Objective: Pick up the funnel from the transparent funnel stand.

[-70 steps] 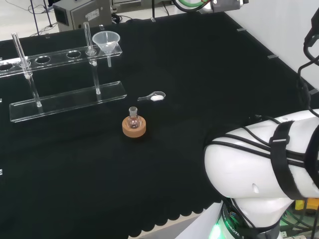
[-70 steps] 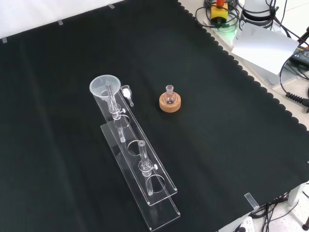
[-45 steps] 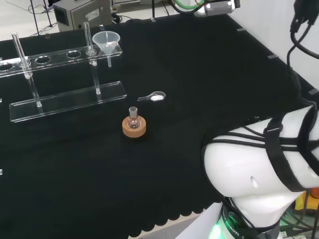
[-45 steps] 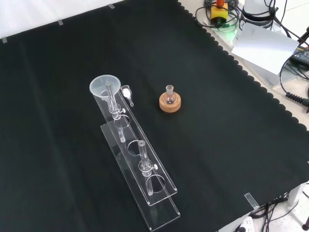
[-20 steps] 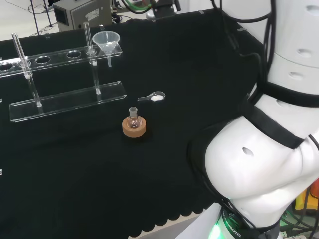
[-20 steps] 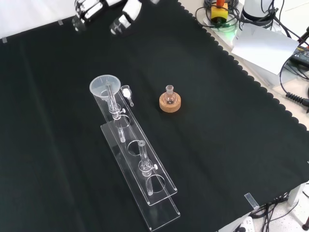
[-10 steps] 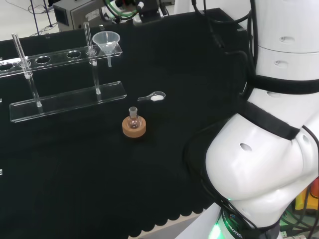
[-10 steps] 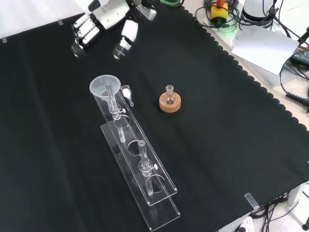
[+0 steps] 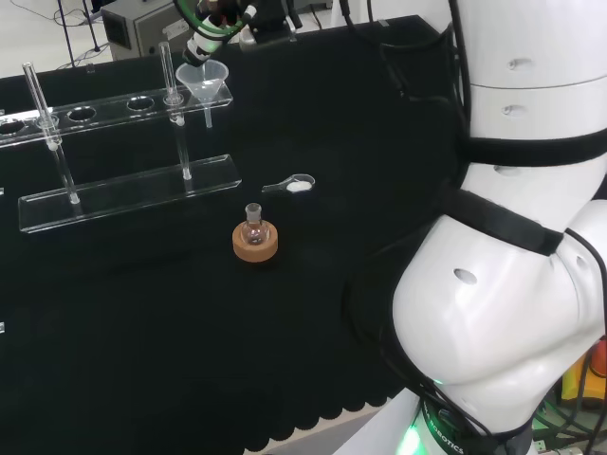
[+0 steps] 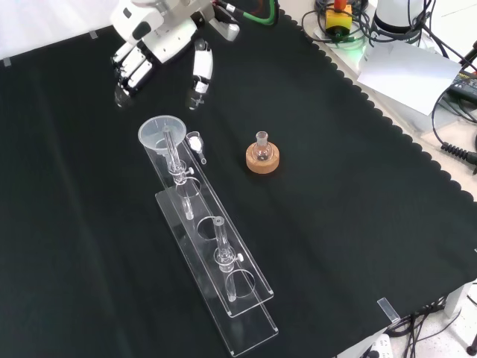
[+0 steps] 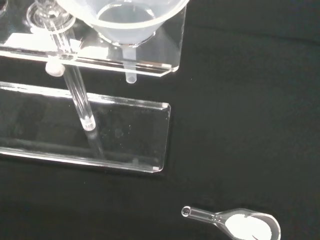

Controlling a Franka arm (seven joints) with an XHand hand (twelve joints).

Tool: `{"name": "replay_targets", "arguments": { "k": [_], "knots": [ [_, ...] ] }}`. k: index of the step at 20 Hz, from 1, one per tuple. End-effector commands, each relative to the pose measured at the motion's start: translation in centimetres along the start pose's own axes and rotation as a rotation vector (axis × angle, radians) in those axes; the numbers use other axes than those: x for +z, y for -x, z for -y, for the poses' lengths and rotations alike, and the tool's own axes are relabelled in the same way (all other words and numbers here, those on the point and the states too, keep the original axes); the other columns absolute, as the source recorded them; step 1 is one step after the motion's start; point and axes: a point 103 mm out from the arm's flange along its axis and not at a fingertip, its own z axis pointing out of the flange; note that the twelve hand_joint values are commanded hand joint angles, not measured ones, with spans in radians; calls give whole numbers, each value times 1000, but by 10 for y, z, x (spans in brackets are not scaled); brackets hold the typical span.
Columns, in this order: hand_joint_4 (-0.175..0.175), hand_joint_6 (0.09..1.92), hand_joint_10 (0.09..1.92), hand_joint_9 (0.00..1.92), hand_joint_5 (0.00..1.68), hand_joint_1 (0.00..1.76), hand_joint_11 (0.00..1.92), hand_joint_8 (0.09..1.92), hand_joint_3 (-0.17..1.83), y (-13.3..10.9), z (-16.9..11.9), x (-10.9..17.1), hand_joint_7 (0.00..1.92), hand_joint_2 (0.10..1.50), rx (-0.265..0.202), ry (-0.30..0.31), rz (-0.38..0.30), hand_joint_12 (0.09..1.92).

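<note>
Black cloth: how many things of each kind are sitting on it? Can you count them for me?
Funnel: 1
Clear stand: 1
Little flask: 1
Cork ring: 1
Small glass spoon with white powder: 1
Total: 5

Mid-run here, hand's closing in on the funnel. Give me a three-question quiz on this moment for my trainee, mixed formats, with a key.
1. True or false: the hand already holds the funnel.
2. In the front view, what lies on the cloth between the funnel stand and the flask on its cork ring? A) a stopper B) a small glass spoon holding white powder C) a pipette
3. Fill in: the funnel sits in the stand's ____ hole.

Key: 1 false; its fingers hang open, apart from it. 2 B. 3 end.
</note>
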Motion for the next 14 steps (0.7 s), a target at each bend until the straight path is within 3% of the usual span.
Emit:
{"name": "replay_targets", "arguments": {
  "k": [1, 7, 14],
  "knots": [
    [-20, 87, 801, 231, 207, 517, 114, 663, 323, -10, -6, 4, 45, 779, -12, -55, 39, 1497],
    [-35, 87, 868, 184, 126, 517, 284, 631, 358, -14, -12, 4, 2, 699, -26, -131, 59, 1490],
    [-44, 87, 903, 162, 64, 568, 362, 531, 374, -22, -19, 8, 0, 662, -36, -157, 96, 1467]
  ]
}}
